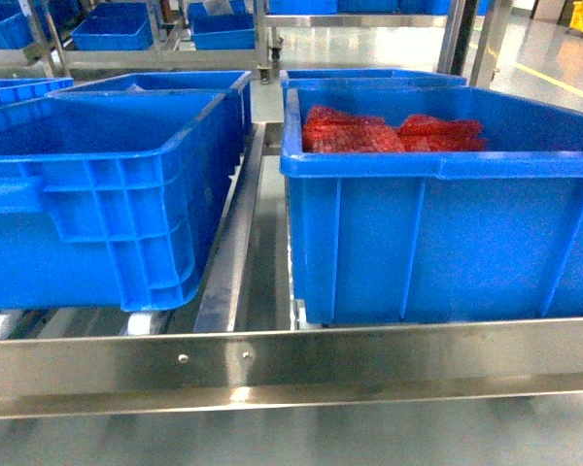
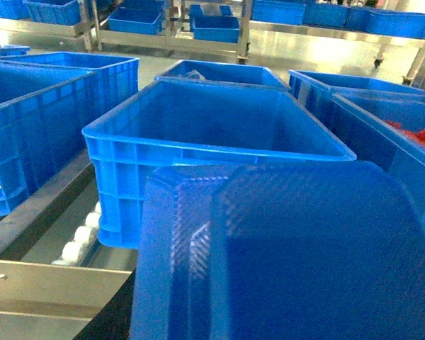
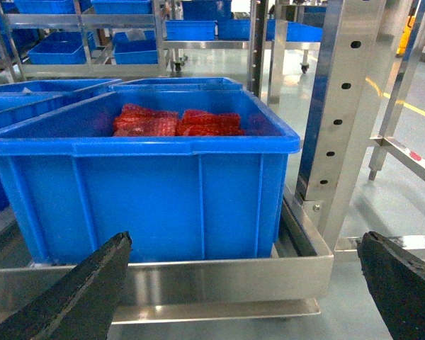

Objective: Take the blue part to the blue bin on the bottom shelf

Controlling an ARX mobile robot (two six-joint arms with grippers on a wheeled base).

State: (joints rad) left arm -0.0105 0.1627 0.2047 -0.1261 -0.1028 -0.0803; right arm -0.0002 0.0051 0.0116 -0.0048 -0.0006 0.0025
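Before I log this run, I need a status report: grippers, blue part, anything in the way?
Right gripper open, empty. Left gripper unseen; blue part fills its wrist view. Empty blue bin ahead on bottom shelf. Nothing between.

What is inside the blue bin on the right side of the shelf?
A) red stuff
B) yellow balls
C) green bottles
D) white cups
A: the right blue bin holds red mesh-looking bundles near its back wall, also seen in the right wrist view.
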